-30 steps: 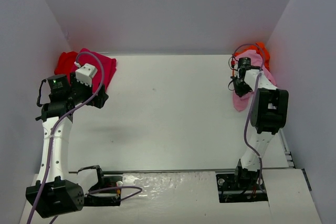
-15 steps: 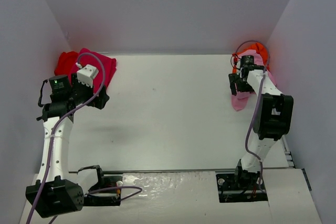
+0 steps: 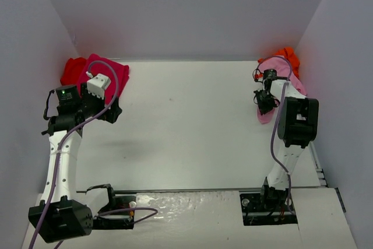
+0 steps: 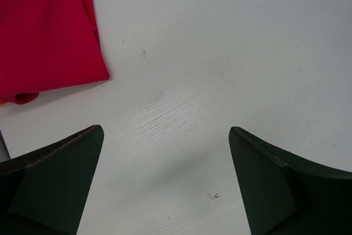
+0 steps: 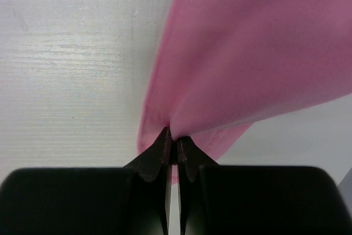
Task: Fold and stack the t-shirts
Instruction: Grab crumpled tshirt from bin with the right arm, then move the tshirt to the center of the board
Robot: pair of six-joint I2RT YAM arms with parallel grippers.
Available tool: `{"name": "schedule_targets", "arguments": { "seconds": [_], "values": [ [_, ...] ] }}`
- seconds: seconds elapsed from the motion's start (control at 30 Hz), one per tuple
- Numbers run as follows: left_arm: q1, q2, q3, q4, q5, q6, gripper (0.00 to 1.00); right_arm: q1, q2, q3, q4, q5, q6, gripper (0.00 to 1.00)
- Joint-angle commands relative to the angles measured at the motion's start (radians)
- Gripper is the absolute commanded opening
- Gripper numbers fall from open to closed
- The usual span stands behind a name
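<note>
Right gripper (image 5: pixel 171 137) is pinched shut on a fold of the pink shirt (image 5: pixel 247 53), which fans out ahead of its tips. The orange shirt (image 3: pixel 287 55) lies just beyond the pink one. My worry is the bite: I see only a thin edge between the tips, so a quick pull could slip it free, or drag the orange one along if the layers catch. Left gripper (image 4: pixel 165 131) hangs wide apart over bare table (image 4: pixel 220 53), holding nothing, with the magenta shirt (image 4: pixel 44 31) ahead to its left.
</note>
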Motion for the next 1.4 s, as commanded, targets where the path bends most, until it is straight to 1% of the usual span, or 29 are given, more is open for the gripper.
{"name": "schedule_targets", "arguments": {
  "seconds": [0.0,0.07,0.1,0.2,0.3,0.33,0.4,0.43,0.47,0.57,0.63,0.7,0.73,0.77,0.8,0.83,0.87,0.9,0.97,1.03,1.13,1.23,1.3,1.37],
  "values": [
    [-0.008,-0.018,0.026,0.026,0.014,0.021,0.97,-0.005,-0.051,0.023,-0.022,-0.035,-0.021,0.00],
    [-0.011,-0.015,0.035,0.019,0.008,0.025,0.97,-0.003,-0.087,0.051,-0.023,0.009,-0.042,0.00],
    [-0.012,-0.013,0.043,0.013,0.002,0.030,0.97,-0.005,-0.115,0.077,-0.016,0.059,-0.049,0.00],
    [-0.012,-0.002,0.079,0.005,-0.014,0.035,0.97,-0.008,-0.199,0.176,0.004,0.129,-0.071,0.00],
    [-0.012,0.007,0.106,0.007,-0.015,0.023,0.97,0.013,-0.264,0.346,0.002,0.091,-0.069,0.00],
    [-0.012,0.009,0.112,0.009,-0.011,0.017,0.97,0.043,-0.281,0.416,0.000,0.075,-0.071,0.00],
    [-0.014,0.013,0.121,0.012,-0.007,0.007,0.97,0.094,-0.316,0.497,-0.007,0.050,-0.093,0.00],
    [-0.016,0.013,0.124,0.010,-0.005,0.005,0.97,0.158,-0.334,0.512,-0.014,0.031,-0.106,0.00],
    [-0.017,0.014,0.130,0.007,-0.005,0.007,0.97,0.194,-0.366,0.518,-0.015,0.012,-0.115,0.00],
    [-0.022,0.011,0.135,-0.006,-0.004,0.017,0.97,0.308,-0.423,0.493,-0.051,-0.173,-0.131,0.00],
    [-0.024,0.008,0.134,-0.012,-0.006,0.023,0.97,0.382,-0.459,0.446,-0.074,-0.288,-0.139,0.00],
    [-0.026,0.008,0.132,-0.015,-0.014,0.027,0.97,0.443,-0.485,0.380,-0.125,-0.371,-0.184,0.00],
    [-0.027,0.008,0.132,-0.021,-0.017,0.030,0.97,0.467,-0.495,0.363,-0.144,-0.395,-0.187,0.02],
    [-0.029,0.006,0.132,-0.026,-0.019,0.033,0.97,0.481,-0.500,0.339,-0.175,-0.423,-0.201,0.08],
    [-0.031,0.003,0.132,-0.030,-0.022,0.038,0.97,0.489,-0.501,0.308,-0.216,-0.455,-0.223,0.18],
    [-0.032,0.002,0.131,-0.035,-0.029,0.041,0.97,0.516,-0.494,0.294,-0.238,-0.449,-0.233,0.62],
    [-0.032,-0.002,0.127,-0.037,-0.031,0.042,0.97,0.522,-0.492,0.277,-0.244,-0.401,-0.233,0.78],
    [-0.033,-0.005,0.123,-0.037,-0.034,0.044,0.97,0.523,-0.488,0.248,-0.246,-0.368,-0.241,0.86],
    [-0.034,-0.009,0.117,-0.026,-0.040,0.040,0.97,0.526,-0.478,0.180,-0.241,-0.322,-0.282,0.97],
    [-0.036,-0.006,0.117,-0.023,-0.039,0.037,0.97,0.525,-0.476,0.134,-0.225,-0.274,-0.292,1.00],
    [-0.043,0.002,0.133,-0.036,-0.042,0.046,0.97,0.520,-0.495,0.091,-0.144,-0.204,-0.278,1.00],
    [-0.058,0.012,0.160,-0.056,-0.043,0.063,0.97,0.520,-0.479,0.062,-0.107,-0.110,-0.271,1.00],
    [-0.086,0.036,0.189,-0.075,-0.054,0.078,0.97,0.516,-0.439,0.041,-0.090,-0.006,-0.266,0.97],
    [-0.129,0.071,0.248,-0.090,-0.081,0.081,0.97,0.506,-0.410,0.025,-0.073,0.019,-0.259,0.93]
  ]
}}
